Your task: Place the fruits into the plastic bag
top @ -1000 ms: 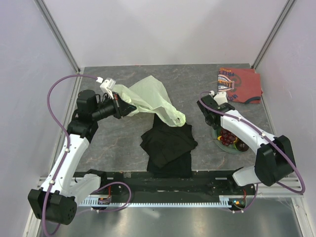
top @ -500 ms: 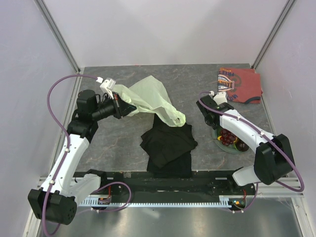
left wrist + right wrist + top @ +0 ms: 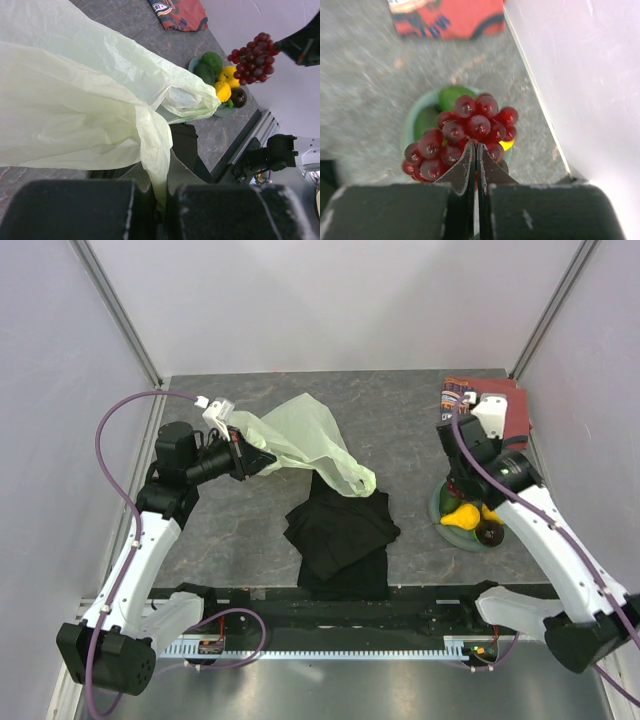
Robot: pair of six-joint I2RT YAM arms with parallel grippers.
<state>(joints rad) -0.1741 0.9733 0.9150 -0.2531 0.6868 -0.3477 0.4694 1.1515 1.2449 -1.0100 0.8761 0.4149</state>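
The right hand [image 3: 474, 150] is pinching the glossy dark red grape bunch [image 3: 465, 132] between slim, pressed-together fingers, dangling it above the round grey-green plate [image 3: 408, 131]. Smooth green fruits [image 3: 213, 61], a lumpy yellow fruit [image 3: 228, 75] and a maroon ball [image 3: 238, 97] are sitting on that plate. The left hand [image 3: 159, 195] is clamping a crinkly fold of the thin, translucent plastic bag [image 3: 75, 110], probably its rim, over the mottled grey counter [image 3: 400, 410].

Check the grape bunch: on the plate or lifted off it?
Lifted off. The right gripper is shut on the grape bunch; the left wrist view shows it hanging in the air, clear of the plate.
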